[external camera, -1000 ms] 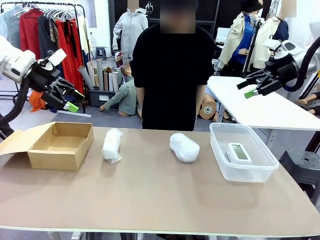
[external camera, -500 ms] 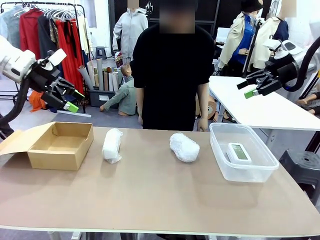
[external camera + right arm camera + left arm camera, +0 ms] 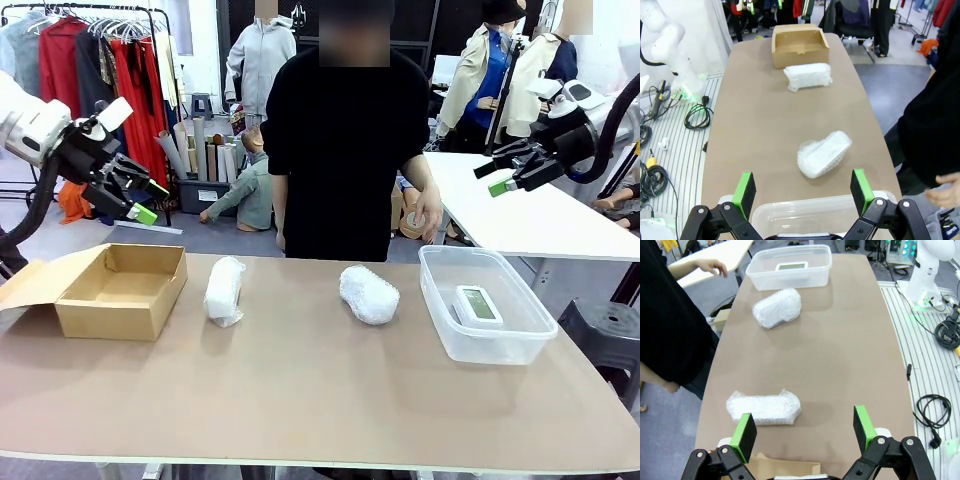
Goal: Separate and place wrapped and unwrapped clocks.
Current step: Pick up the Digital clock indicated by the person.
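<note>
While our left hand (image 3: pixel 150 200) hangs above the cardboard box (image 3: pixel 120 315) and our right hand (image 3: pixel 492 178) hangs high beyond the clear tub (image 3: pixel 530 340), both have fingers spread apart and hold nothing. We see 2 wrapped clocks on the desk (image 3: pixel 300 400) between box and tub: the left wrapped clock (image 3: pixel 224 290) near the box, the right wrapped clock (image 3: pixel 368 294) nearer the tub. The bare clock (image 3: pixel 478 304) lies inside the tub, screen up.

Wrapped clocks (image 3: pixel 224 290) (image 3: pixel 369 294) white, bubble-textured; bare clock (image 3: pixel 479 304) white, screen (image 3: pixel 482 306) seemingly grey; box (image 3: pixel 105 320) brown; tub (image 3: pixel 490 345) clear.
</note>
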Available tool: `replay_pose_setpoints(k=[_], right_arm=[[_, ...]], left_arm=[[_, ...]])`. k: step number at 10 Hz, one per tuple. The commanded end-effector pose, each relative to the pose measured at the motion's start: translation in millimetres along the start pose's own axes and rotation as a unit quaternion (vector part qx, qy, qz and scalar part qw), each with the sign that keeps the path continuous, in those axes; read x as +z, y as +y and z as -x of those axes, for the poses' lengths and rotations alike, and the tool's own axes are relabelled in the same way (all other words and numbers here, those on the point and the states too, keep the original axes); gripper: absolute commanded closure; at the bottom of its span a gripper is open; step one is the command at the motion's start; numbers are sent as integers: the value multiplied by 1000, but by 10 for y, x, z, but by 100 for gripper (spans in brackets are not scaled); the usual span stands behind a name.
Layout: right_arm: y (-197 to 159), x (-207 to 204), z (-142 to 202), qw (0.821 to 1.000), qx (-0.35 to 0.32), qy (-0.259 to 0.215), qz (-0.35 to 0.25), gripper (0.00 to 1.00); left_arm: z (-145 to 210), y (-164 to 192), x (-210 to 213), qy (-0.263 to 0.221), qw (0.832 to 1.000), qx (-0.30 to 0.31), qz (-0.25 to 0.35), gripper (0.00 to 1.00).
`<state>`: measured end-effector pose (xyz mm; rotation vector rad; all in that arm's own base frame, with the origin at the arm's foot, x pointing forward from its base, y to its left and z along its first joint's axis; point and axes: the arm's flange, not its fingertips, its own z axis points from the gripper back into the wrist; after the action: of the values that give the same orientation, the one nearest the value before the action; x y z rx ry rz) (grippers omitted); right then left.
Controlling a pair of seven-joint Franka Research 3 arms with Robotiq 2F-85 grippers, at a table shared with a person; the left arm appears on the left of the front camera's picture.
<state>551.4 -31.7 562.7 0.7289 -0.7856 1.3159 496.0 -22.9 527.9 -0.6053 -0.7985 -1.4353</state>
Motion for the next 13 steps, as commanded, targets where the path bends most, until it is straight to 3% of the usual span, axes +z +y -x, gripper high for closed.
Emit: replay_pose_setpoints(k=[1,13], right_arm=[[1,6,-3,1000,0,-1,1,0],[1,6,-3,1000,0,-1,1,0]], left_arm=[[-13,-2,6,-1,1000,-1,0,0],[-13,-2,6,-1,1000,-1,0,0]])
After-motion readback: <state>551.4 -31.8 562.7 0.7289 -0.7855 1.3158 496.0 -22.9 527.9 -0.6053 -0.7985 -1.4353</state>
